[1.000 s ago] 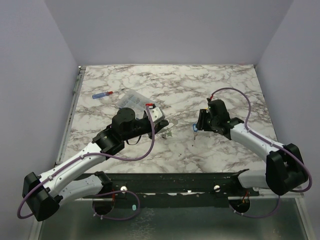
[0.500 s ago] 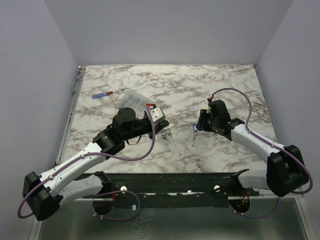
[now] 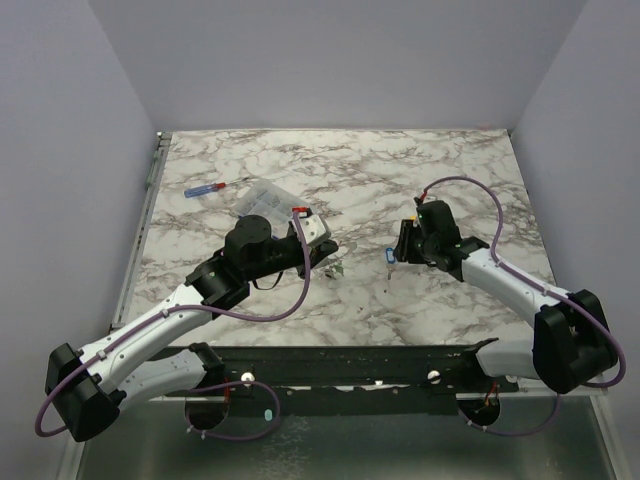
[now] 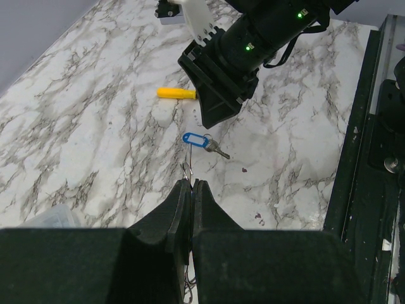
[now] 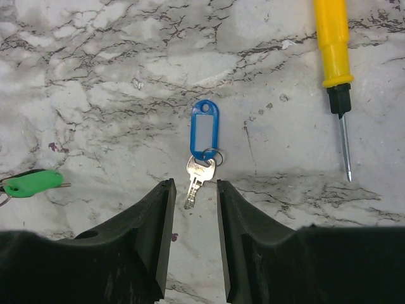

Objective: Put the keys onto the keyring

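Over the last second the right arm has edged only slightly, its wrist nudging toward the middle of the counter (image 3: 400,160), while the left arm has held its place. The right gripper (image 5: 193,185) hangs over the blue-tagged key (image 5: 204,136), which lies flat about midway between the near and far edges, somewhat toward the right edge. The tag points away from the fingers and the key's blade reaches just into the mouth of the gap. The jaws stand apart by a modest gap, a little wider than the tag, and hold nothing; the tips are clear of the marble. The left gripper (image 4: 191,183) has its jaws pressed together on the keyring (image 4: 188,166) — only a thin wire shows, running out from the tips toward the blue tag. A green-tagged key (image 5: 31,183) lies off to the left-arm side, and a yellow-handled screwdriver (image 5: 334,44) lies farther toward the right edge. The step in hand looks like picking up the blue-tagged key. The next move likely calls for a straight descent and a pinch on the tag or key head, leaving the small link ring free to meet the wire.
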{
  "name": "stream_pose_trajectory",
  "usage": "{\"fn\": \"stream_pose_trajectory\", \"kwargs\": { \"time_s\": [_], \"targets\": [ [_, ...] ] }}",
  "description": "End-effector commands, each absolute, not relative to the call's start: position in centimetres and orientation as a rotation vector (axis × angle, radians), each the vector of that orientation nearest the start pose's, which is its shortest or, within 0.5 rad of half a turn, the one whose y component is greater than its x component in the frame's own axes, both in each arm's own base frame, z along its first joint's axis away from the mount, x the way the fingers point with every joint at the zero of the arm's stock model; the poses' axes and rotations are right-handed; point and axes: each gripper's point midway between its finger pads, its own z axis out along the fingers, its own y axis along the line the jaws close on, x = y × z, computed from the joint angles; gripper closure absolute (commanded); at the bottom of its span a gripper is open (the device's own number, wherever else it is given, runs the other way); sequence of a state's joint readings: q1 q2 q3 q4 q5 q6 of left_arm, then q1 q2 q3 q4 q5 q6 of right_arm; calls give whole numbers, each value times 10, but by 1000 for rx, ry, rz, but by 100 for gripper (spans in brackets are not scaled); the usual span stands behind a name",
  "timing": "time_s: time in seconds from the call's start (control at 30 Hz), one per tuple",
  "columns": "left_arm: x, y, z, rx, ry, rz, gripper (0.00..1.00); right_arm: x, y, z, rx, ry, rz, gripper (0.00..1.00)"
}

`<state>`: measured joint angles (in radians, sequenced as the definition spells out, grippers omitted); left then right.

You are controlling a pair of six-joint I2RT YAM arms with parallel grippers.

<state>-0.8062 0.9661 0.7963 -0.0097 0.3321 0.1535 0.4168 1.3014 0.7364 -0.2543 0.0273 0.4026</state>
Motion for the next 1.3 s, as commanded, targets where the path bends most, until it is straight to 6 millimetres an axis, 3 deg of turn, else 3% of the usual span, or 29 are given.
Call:
{"fn": "stream_pose_trajectory", "kwargs": {
  "time_s": [0.0,0.27,0.63,0.9,1.1,1.27],
  "targets": [
    [203,-291,280,1040,1414,-788,100,296,152,77,-32,2418,404,59],
    [204,-290,278,1038,1417,-777,100,302,155,76,-57,2422,403,59],
    [205,-290,277,1037,1424,-774,100,304,146,83,-56,2387,347,61],
    [205,-290,277,1038,1424,-772,100,307,151,72,-58,2412,359,62],
    [206,-289,277,1035,1423,-769,100,309,148,55,-39,2456,323,52],
    [205,-289,278,1033,1420,-769,100,311,145,43,-40,2480,284,52]
  ]
}}
